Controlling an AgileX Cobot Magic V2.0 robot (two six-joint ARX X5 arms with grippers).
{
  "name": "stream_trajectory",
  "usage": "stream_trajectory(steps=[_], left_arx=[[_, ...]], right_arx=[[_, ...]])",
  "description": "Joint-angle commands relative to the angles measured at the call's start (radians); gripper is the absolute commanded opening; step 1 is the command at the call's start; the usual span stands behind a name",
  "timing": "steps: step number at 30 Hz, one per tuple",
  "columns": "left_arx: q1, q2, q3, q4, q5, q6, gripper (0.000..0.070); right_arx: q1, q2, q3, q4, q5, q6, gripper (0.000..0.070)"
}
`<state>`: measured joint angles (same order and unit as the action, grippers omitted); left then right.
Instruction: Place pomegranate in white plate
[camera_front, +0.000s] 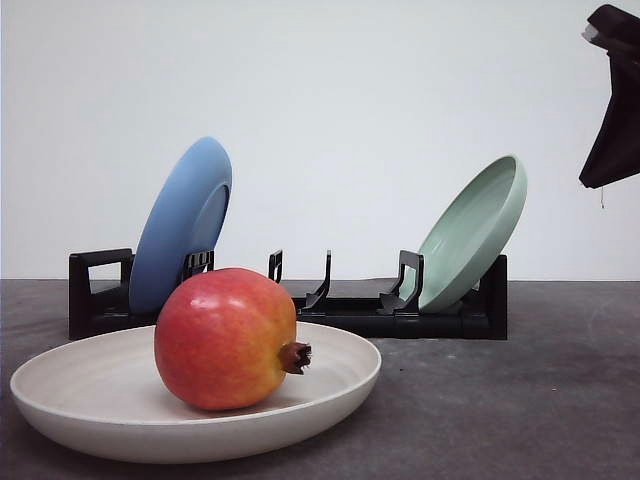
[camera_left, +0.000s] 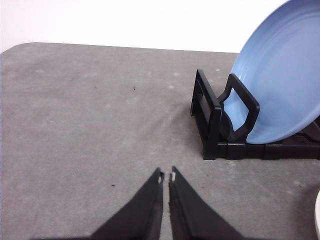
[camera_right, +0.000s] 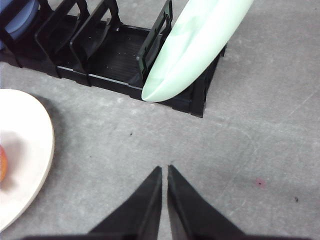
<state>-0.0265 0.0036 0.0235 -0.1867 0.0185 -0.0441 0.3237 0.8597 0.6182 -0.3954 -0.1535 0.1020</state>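
Pomegranate (camera_front: 228, 338) lay inside white plate (camera_front: 90, 405) at front of grey table (camera_front: 520, 400), brown crown nub pointing right. Behind plate, black rack (camera_front: 400, 318) held blue plate (camera_front: 182, 225) on left, green plate (camera_front: 475, 228) on right, both leaning. Left end effector (camera_left: 166, 176) hovered low over bare table beside rack's blue-plate end, fingers pressed together, gripping nothing. Right end effector (camera_right: 164, 169) hung above table in front of green plate, fingers likewise closed, empty; right arm (camera_front: 612, 100) raised at upper right of front view
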Motion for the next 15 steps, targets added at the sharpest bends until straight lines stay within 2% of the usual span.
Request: stream_trajectory(steps=[1,13,15], left_arx=[[0.0,-0.001,-0.011,0.0,-0.002,0.009,0.0],[0.0,-0.001,-0.011,0.0,-0.002,0.009,0.0],[0.0,-0.001,-0.011,0.0,-0.002,0.009,0.0]], right_arx=[[0.003,0.007,0.003,0.006,0.004,-0.005,0.0015],[0.003,0.005,0.003,0.006,0.004,-0.005,0.0015],[-0.001,-0.019,0.003,0.002,0.008,-0.033,0.0015]])
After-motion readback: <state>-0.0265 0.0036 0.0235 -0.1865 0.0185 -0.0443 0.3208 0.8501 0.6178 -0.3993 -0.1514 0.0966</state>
